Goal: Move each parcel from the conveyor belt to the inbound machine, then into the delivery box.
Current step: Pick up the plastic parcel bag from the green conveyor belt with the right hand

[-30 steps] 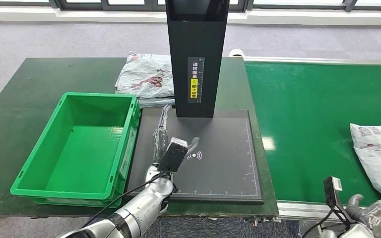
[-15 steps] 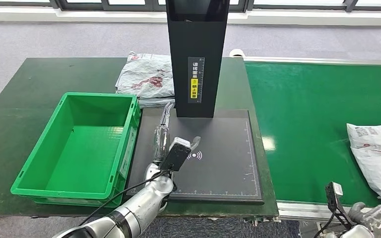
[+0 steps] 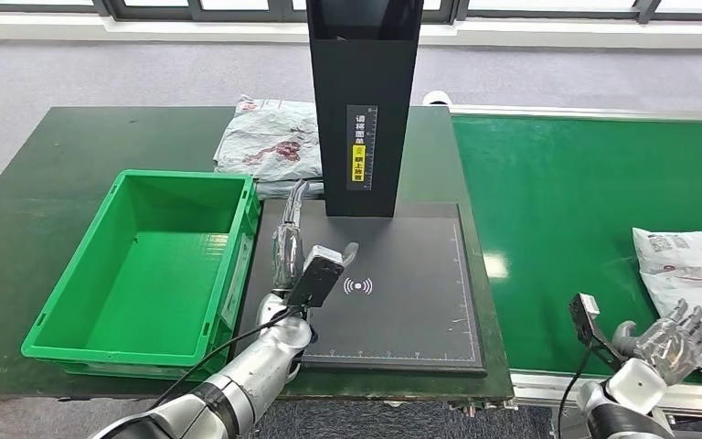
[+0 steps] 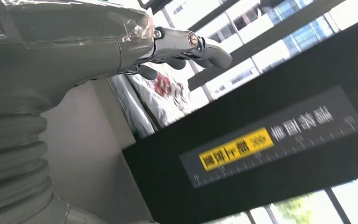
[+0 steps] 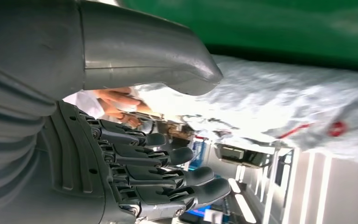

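The conveyor belt (image 3: 594, 210) runs along the right of the desk (image 3: 64, 165), beside the inbound machine (image 3: 366, 101) with its black scan plate (image 3: 402, 302). Left of that machine sits the green delivery box (image 3: 146, 265); behind the box lies a grey parcel (image 3: 270, 137). The parcel to move (image 3: 690, 274) lies on the belt, far right of the machine, its long axis seemingly along the belt's edge. The right hand (image 3: 667, 337) is much the nearer, just short of it, fingers (image 5: 177, 156) spread and holding nothing. The left hand (image 3: 297, 251) hovers over the scan plate, fingers apart, empty.
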`<state>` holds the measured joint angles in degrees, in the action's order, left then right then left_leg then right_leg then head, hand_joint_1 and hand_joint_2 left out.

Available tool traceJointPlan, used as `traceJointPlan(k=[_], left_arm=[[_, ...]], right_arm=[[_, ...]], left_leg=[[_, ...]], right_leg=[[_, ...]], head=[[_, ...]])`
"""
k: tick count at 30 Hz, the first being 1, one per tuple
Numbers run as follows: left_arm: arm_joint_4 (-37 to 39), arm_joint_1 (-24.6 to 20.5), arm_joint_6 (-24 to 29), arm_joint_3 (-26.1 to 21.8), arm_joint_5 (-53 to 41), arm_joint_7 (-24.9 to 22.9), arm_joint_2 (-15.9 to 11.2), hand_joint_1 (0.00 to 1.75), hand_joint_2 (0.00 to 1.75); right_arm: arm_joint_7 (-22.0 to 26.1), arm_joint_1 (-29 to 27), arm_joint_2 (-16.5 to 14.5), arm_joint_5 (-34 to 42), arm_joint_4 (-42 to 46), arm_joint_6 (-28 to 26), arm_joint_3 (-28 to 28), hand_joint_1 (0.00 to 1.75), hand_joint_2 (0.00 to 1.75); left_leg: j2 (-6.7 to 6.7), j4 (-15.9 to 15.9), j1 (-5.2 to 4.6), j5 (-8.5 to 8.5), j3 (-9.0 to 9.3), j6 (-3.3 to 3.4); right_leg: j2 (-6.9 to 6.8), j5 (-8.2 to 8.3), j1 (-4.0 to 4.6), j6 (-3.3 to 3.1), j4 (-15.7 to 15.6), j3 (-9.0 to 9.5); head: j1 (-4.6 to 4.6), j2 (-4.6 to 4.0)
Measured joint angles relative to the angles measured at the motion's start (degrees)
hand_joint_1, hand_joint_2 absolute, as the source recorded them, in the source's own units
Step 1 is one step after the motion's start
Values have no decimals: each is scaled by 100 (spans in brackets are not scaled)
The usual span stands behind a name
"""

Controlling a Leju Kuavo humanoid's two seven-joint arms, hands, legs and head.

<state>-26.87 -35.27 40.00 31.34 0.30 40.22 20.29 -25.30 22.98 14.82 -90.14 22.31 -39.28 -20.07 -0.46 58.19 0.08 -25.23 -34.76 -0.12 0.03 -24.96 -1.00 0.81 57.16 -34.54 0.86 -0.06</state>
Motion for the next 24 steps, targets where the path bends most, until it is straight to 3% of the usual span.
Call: traceJointPlan(k=[9,24], left_arm=[[-29,6,-2,-288,-180,0,-5,0,175],[-29,6,-2,-483,-238,0,-5,0,175]], right_arm=[[-349,197,2,0,-297,377,469,0,175],[-551,339,63,1,-461,761,547,0,175]], left_leg=[[-13,0,-1,4,-9,-3],[-14,0,-1,4,-9,-2]], right_leg=[[-9,-1,-1,1,0,0],[-12,-1,-1,1,0,0]], head=[[-1,1],[-1,1]])
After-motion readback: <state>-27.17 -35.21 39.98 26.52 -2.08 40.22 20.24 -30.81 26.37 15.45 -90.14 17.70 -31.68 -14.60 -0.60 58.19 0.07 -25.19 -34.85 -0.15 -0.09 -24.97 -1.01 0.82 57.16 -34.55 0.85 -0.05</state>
